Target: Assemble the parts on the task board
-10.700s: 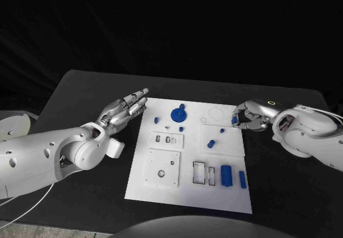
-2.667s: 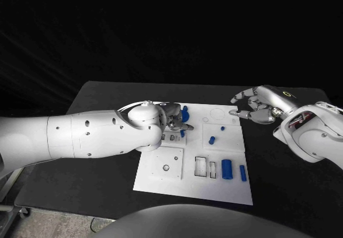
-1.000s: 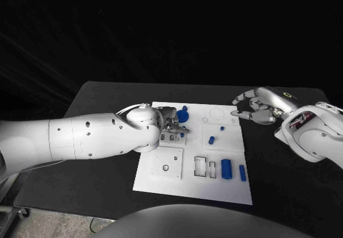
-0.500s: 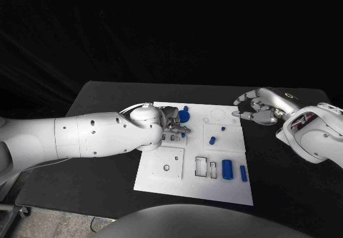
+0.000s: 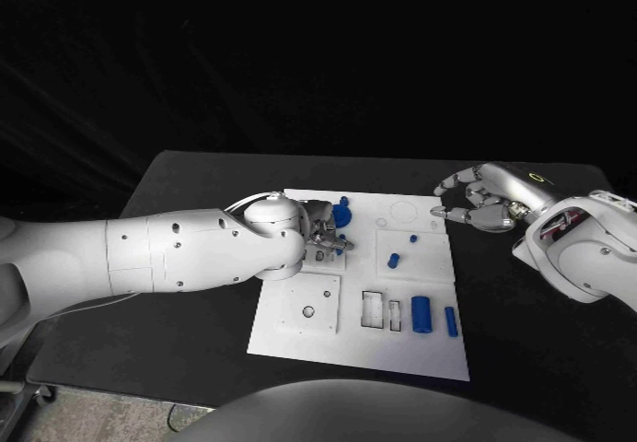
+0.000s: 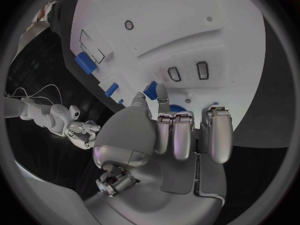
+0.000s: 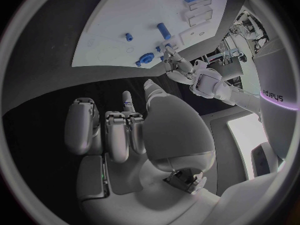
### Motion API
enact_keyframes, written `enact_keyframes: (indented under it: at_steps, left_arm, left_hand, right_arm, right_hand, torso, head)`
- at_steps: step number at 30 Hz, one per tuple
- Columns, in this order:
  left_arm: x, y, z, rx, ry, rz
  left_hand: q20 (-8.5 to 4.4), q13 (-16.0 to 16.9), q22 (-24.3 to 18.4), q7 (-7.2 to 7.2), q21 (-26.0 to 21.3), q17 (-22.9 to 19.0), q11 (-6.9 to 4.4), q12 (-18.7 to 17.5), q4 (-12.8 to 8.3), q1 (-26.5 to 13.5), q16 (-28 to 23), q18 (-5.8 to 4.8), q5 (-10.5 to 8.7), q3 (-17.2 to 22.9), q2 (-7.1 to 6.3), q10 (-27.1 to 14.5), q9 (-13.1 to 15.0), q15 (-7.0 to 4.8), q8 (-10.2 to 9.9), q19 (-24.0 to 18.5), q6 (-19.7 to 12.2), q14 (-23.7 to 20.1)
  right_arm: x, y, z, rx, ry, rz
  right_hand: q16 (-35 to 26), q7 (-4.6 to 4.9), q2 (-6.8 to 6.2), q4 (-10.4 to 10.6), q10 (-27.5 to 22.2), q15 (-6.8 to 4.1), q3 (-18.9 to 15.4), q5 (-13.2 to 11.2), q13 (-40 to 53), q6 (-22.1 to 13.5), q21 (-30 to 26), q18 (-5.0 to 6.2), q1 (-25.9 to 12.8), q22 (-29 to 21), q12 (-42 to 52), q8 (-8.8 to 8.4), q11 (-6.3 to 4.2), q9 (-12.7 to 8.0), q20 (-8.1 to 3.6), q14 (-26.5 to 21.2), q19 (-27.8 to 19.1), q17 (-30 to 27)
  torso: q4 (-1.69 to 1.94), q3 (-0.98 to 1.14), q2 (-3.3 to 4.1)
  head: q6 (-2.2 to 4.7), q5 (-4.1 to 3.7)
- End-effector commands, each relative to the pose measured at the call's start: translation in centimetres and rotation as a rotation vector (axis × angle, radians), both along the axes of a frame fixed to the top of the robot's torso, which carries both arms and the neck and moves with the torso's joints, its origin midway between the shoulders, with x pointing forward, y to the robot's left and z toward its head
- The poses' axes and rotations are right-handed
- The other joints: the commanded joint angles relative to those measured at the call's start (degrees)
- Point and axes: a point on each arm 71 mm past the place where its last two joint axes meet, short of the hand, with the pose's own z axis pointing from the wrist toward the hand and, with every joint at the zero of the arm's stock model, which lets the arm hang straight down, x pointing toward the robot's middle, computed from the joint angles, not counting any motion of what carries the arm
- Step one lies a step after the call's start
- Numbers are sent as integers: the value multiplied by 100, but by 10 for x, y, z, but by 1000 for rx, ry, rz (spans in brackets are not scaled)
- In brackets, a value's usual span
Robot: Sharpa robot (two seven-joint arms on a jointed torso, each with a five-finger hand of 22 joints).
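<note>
The white task board (image 5: 399, 345) lies mid-table. My left hand (image 5: 323, 237) hangs over its upper left area, beside the blue disc (image 5: 341, 215). In the left wrist view the thumb and a finger pinch a small blue peg (image 6: 150, 88); the same peg (image 5: 339, 243) sits at the fingertips in the head view. My right hand (image 5: 478, 201) hovers just off the board's upper right edge, fingers loosely curled and apart, with nothing between them; it is also the right hand (image 7: 134, 120) in its own wrist view. The left arm hides the board's left edge.
Loose on the board lie a short blue cylinder (image 5: 393, 261), a small blue stud (image 5: 413, 239), a blue block (image 5: 421, 313) and a blue rod (image 5: 450, 320). Two rectangular slots (image 5: 382, 311) and a raised holed plate (image 5: 308, 306) sit lower down. Bare black table (image 5: 531, 341) surrounds it.
Since the earliest frame my left arm has swung from the board's left edge over its upper left area. The right hand has drawn back slightly. In the last second almost nothing moved.
</note>
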Motion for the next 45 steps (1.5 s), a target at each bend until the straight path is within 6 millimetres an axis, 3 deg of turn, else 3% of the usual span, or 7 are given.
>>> enact_keyframes:
  at_steps: [1, 20, 25, 35, 37, 38, 45]
  left_arm:
    - [-1, -2, -2, 7, 23, -17]
    - [-2, 3, -2, -5, 29, -8]
    - [-2, 6, -1, -15, 25, 1]
    - [-5, 20, 1, -24, 16, 28]
    - [-6, 24, 1, -24, 16, 34]
    - [-6, 25, 1, -23, 16, 36]
    - [-7, 33, 1, -16, 20, 47]
  left_hand:
    - [43, 1490, 994, 12, -24, 1508, 26, -10, -2, 90, 14, 29, 115, 49, -13, 599, 16, 34, -56, 55, 54, 601]
    - [-4, 1490, 1026, -64, -36, 1508, -38, -10, -104, 652, 14, 27, 1234, 472, -223, 599, 154, -19, -329, 72, 137, 601]
    - [-27, 1490, 1038, -82, -38, 1508, -53, -10, -94, 836, 14, 26, 1241, 795, -332, 599, 199, -39, -397, 79, 150, 601]
    - [-35, 1490, 1052, -73, -60, 1508, -56, -10, 94, 730, 14, 27, 1067, 1928, -831, 599, 359, -44, -547, 78, 235, 601]
    - [-34, 1490, 1052, -72, -62, 1508, -56, -10, 92, 704, 14, 27, 1064, 1999, -860, 599, 371, -43, -555, 77, 241, 601]
    - [-29, 1490, 1055, -64, -70, 1508, -54, -10, 84, 594, 14, 29, 1048, 2295, -980, 599, 418, -36, -589, 75, 263, 601]
    - [-20, 1490, 1060, -53, -81, 1508, -42, -10, 72, 409, 14, 30, 895, 2682, -1117, 599, 489, -29, -645, 73, 274, 601]
  right_arm:
    - [0, 1, -1, -6, 9, 1]
    - [1, -2, -2, -12, 13, -6]
    - [1, -3, -2, -12, 16, -9]
    - [1, -4, -2, -14, 24, -13]
    - [1, -4, -3, -14, 25, -14]
    - [1, -4, -3, -14, 26, -14]
    - [2, -5, -3, -15, 30, -16]
  right_hand:
    - [-13, -1, 63, -11, 601, 45, -16, 19, 1508, 50, -12, 11, -10, 832, 22, -32, 29, -6, 17, 564, 14, 1375]
    - [-25, 1, 76, -18, 601, 46, -11, 22, 1508, 56, -21, 13, 2, 830, 22, -35, 30, -9, 17, 560, 11, 1367]
    - [-28, 3, 91, -23, 601, 46, -5, 23, 1508, 61, -26, 14, 11, 829, 22, -37, 31, -12, 18, 559, 10, 1364]
    - [-38, 3, 100, -28, 601, 47, -1, 25, 1508, 63, -36, 16, 18, 826, 22, -40, 32, -15, 18, 557, 6, 1356]
    - [-38, 3, 100, -28, 601, 47, -1, 25, 1508, 63, -36, 16, 18, 826, 22, -40, 32, -15, 18, 557, 6, 1356]
    - [-38, 3, 100, -28, 601, 47, -1, 25, 1508, 63, -36, 16, 18, 826, 22, -40, 32, -15, 18, 557, 6, 1356]
    - [-43, 3, 98, -32, 601, 47, -2, 25, 1508, 63, -43, 17, 22, 825, 22, -42, 33, -16, 19, 556, 3, 1353]
  torso:
    - [4, -1, -1]
    - [1, -5, -5]
    - [0, -5, 0]
    - [1, -1, -8]
    - [3, -2, -6]
    - [3, -2, -6]
    - [5, -4, -2]
  head:
    - [1, 0]
    - [1, 17]
    - [1, 24]
    - [1, 24]
    - [1, 23]
    - [1, 24]
    - [1, 32]
